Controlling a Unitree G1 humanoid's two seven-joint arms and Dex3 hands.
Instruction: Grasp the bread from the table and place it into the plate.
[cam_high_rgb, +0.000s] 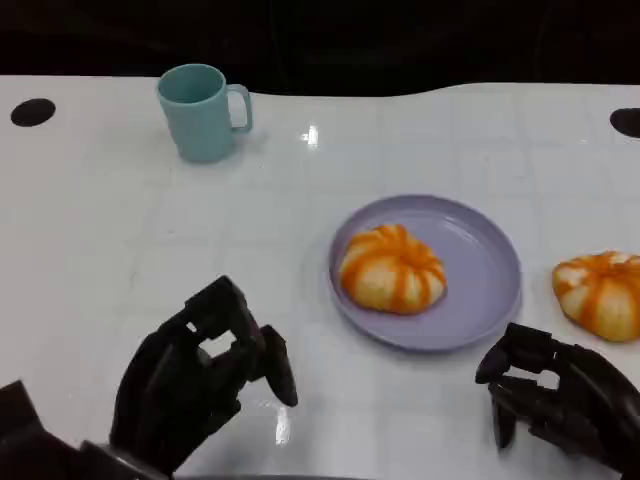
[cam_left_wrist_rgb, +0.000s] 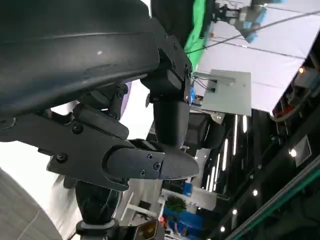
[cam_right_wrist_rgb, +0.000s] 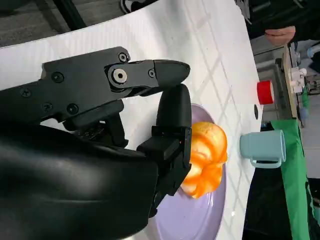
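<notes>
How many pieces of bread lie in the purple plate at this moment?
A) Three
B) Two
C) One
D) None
C: one orange-striped bread lies in the purple plate, while a second bread rests on the table to the plate's right, outside its rim.

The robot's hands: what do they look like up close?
Both the left hand and the right hand are matte black, built from blocky, jointed fingers fastened with small screws and a silver round pin. A smooth, rounded black shell sits behind each. No cables or markings are plainly visible.
</notes>
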